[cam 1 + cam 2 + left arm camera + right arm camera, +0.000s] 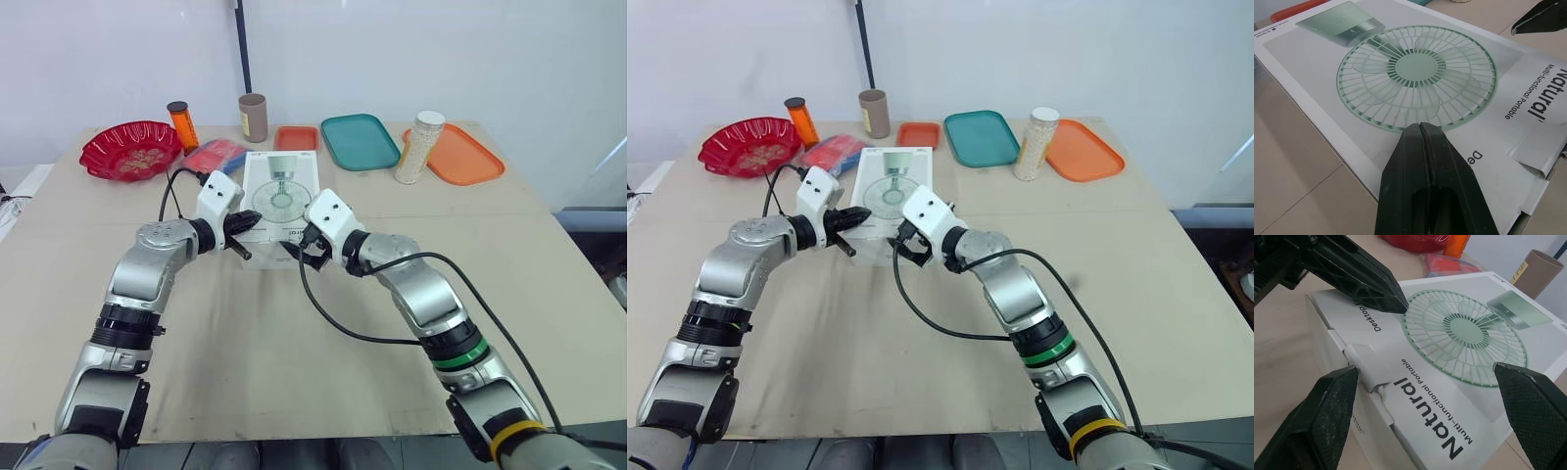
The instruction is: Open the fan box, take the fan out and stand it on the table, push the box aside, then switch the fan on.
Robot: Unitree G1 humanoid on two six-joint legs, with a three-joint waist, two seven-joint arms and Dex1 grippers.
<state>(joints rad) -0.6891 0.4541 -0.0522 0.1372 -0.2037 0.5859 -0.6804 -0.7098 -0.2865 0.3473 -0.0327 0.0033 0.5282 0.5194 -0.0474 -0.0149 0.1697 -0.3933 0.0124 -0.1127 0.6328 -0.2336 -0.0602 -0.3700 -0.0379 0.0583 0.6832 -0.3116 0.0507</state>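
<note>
The left end effector (1420, 126) is holding its two black fingers pressed fully together. Their joined tip is sitting over the near left part of the fan box (281, 191), at the rim of the printed fan. I cannot tell whether it is pressing on the cardboard or hovering just above it. The right end effector (306, 255) is spreading its fingers wide and gripping nothing. It is straddling the near end of the box, with one finger (1327, 406) just beside the tuck flap (1364, 364).

The box is lying flat in the middle of the worktop (294, 382), long side running near to far. Its white face with the pale green fan picture is facing up. The flap at the near end is standing slightly proud of the lid, and the rest is looking closed.

Bare worktop is stretching right of the box and across the whole near half, where a black cable (338, 328) is looping. A red and blue packet (217, 154) is lying just beside the far left corner. Along the far edge are standing a red bowl (130, 150), an orange bottle (181, 124), a cardboard tube (253, 117), a small orange tray (296, 138), a teal tray (360, 141), a jar of white grains (421, 147) and a larger orange tray (465, 157).
</note>
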